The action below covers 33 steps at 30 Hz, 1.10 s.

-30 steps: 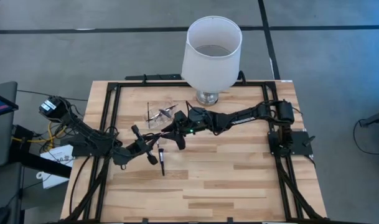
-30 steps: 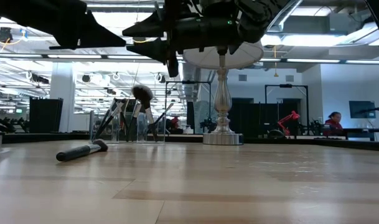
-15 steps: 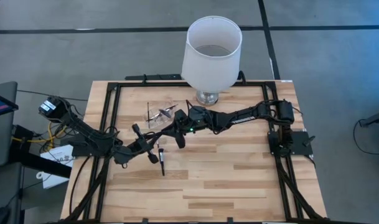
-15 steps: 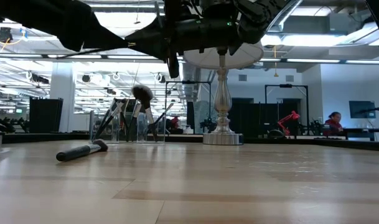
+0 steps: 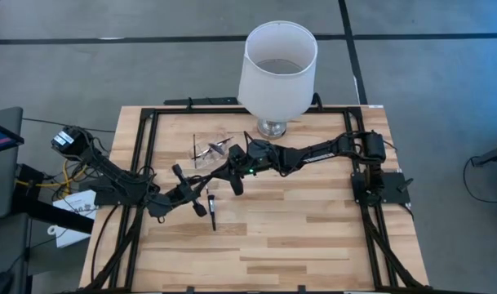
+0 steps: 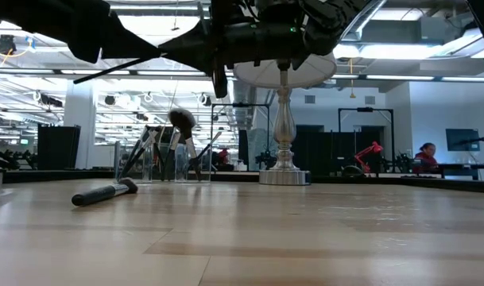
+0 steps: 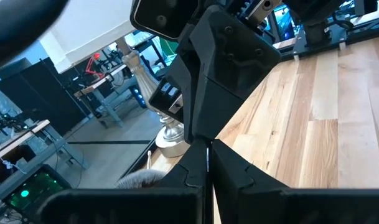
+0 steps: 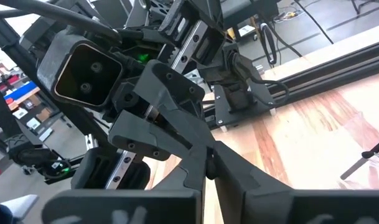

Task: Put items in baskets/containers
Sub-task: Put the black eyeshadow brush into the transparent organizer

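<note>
My left gripper (image 5: pixel 202 189) and my right gripper (image 5: pixel 220 179) meet tip to tip above the table's middle left, both shut on one thin dark makeup brush (image 6: pixel 114 68) held high over the wood. A second brush (image 5: pixel 212 212) lies flat on the table just near of them, also seen in the low view (image 6: pixel 105 193). The clear holder (image 5: pixel 211 152) stands farther back. Several brushes lean in the holder (image 6: pixel 166 151), heads up. My left gripper pinches the thin brush (image 7: pixel 206 157) between its two fingertips, coming level from the table's left. Its own fingers hide which part it has. The handle (image 6: pixel 98 73) sticks out past it toward the table's left, slanting down, clear of the table. My right gripper pinches the same brush (image 8: pixel 205 167) between its fingertips, coming from the table's right and facing the left gripper. The fingers hide which part it has. The brush is lifted clear.
A large white lampshade (image 5: pixel 277 65) on a silver base (image 6: pixel 284 171) stands at the far middle. A black frame (image 5: pixel 147 139) runs round the table. Bare wood spreads over the near half and the right.
My right gripper has shut on the brush that my left gripper holds. Both arms have stayed in place. The brush has tipped: its handle end now slants down toward the table's left, where it did not show before.
</note>
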Each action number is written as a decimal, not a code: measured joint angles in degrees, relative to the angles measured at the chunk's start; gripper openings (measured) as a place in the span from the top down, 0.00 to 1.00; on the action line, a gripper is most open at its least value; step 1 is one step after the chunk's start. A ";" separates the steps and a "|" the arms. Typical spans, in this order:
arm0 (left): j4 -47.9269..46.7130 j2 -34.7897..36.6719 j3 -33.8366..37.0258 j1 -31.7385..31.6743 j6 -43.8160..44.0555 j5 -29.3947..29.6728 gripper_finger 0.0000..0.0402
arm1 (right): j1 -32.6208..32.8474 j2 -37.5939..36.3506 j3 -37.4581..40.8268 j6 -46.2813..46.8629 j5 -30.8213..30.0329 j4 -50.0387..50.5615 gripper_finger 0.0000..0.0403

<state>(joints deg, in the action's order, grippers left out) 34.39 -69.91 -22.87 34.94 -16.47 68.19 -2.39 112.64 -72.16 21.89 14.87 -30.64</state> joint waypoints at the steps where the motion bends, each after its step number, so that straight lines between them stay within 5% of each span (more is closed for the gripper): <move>1: 0.00 0.00 0.00 0.00 0.00 0.10 0.98 | 0.00 0.00 0.00 0.00 0.00 0.01 0.98; 8: 0.17 0.00 0.00 -0.13 3.60 0.85 0.93 | 0.02 -0.30 0.00 -3.01 -1.65 0.36 0.99; 22: 0.61 0.22 0.02 -0.61 4.48 12.80 0.61 | -1.12 -1.35 -1.28 -8.15 -13.14 9.51 1.00; 30: 0.81 0.22 0.02 -0.59 4.28 17.38 0.59 | -0.44 -5.59 -12.99 -17.38 -30.94 36.21 1.00; 33: 0.88 0.22 0.02 -0.56 2.72 20.11 0.61 | -0.61 -5.60 -16.05 -17.67 -33.21 41.07 1.00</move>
<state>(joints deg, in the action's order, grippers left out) 35.28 -69.69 -22.85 34.38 -13.75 88.30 -3.00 107.04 -88.21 4.22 -18.33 10.43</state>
